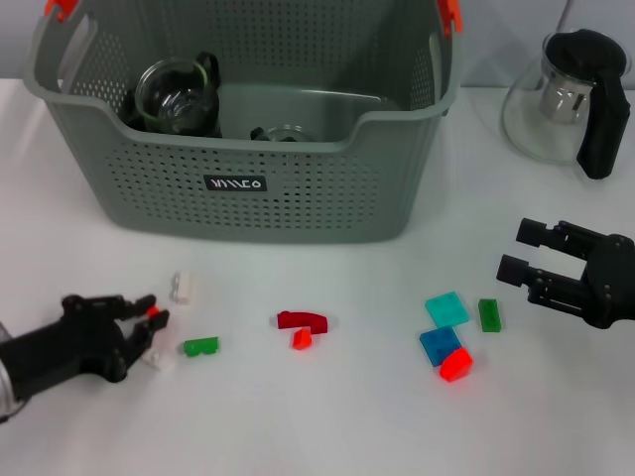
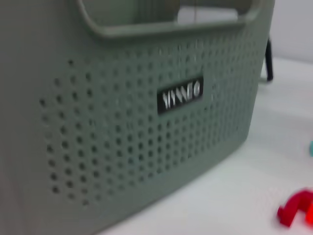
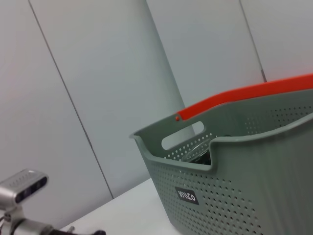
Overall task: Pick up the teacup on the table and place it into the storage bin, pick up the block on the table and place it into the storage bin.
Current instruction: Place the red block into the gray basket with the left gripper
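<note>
head view: my left gripper (image 1: 149,319) low on the table, fingers pinched on a small red block (image 1: 154,311) (white bits beside it) | my right gripper (image 1: 523,251) hovers wide open, holding nothing, near the teal and blue blocks (image 1: 444,327) | storage bin (image 1: 298,188) farther back, glass teacup (image 1: 177,96) inside

Storage bin (image 3: 244,191) with orange handle (image 3: 244,99)

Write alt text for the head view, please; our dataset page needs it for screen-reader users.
A grey-green perforated storage bin on a white table holds glass teacups. Small coloured blocks lie scattered in front of it, the left gripper low beside a small red block and the right gripper open near the right edge.
</note>
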{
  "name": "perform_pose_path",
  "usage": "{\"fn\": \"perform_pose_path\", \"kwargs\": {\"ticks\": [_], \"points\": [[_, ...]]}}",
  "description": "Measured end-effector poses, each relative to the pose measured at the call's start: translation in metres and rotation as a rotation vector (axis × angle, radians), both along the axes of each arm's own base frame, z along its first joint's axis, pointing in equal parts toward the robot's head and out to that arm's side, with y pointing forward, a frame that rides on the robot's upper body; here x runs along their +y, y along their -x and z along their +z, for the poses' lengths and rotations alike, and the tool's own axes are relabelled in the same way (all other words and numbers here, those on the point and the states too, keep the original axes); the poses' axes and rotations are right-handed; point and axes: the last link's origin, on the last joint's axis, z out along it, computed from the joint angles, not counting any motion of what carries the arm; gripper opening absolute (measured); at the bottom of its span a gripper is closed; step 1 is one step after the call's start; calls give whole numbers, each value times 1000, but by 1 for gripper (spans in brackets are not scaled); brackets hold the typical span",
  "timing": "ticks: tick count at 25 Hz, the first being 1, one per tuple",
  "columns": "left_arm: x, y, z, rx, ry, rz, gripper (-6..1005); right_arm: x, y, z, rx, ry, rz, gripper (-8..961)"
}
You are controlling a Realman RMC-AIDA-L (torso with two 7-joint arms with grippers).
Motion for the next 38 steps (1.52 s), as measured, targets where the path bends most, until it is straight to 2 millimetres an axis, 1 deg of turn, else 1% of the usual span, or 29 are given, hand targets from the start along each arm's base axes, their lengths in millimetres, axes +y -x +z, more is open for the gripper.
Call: {"fn": "perform_pose_path", "kwargs": {"ticks": [2, 5, 8, 9, 11, 14, 17, 18, 19, 21, 26, 28, 31, 33, 35, 38], "points": [[-1, -4, 11, -49, -6, -4, 193, 0, 1, 0, 0, 0, 3, 760], [-3, -13, 32, -142, -18, -26, 193, 1, 2, 0, 1, 1, 7, 760], [-4, -27, 53, -250, -2, -82, 194, 2, 2, 0, 1, 1, 8, 760], [-4, -27, 53, -250, -2, -82, 194, 2, 2, 0, 1, 1, 9, 760], [-4, -42, 71, -356, 23, -149, 194, 2, 2, 0, 0, 0, 10, 760], [-2, -56, 82, -438, 41, -201, 194, 2, 3, 0, -1, -2, 13, 760], [10, -73, 91, -513, 55, -246, 194, 2, 3, -1, 0, -2, 15, 760], [23, -85, 98, -548, 66, -266, 194, 2, 3, -1, 0, -2, 16, 760], [23, -85, 98, -548, 66, -266, 194, 2, 3, -1, 1, -1, 16, 760], [39, -98, 106, -559, 80, -279, 194, 2, 3, 0, 1, -1, 18, 760], [87, -131, 132, -493, 93, -255, 195, 1, 3, 0, 1, -2, 21, 760], [106, -143, 143, -427, 88, -219, 195, 1, 3, 0, 1, -2, 21, 760], [129, -157, 153, -323, 81, -144, 195, 2, 3, 0, -1, -3, 18, 760], [142, -164, 156, -235, 72, -89, 195, 2, 3, 0, -2, -4, 18, 760], [155, -172, 154, -123, 62, -36, 195, 3, 4, 0, -2, -4, 22, 760], [171, -177, 142, 55, 54, 43, 193, 4, 5, 0, -3, -4, 25, 760]]}}
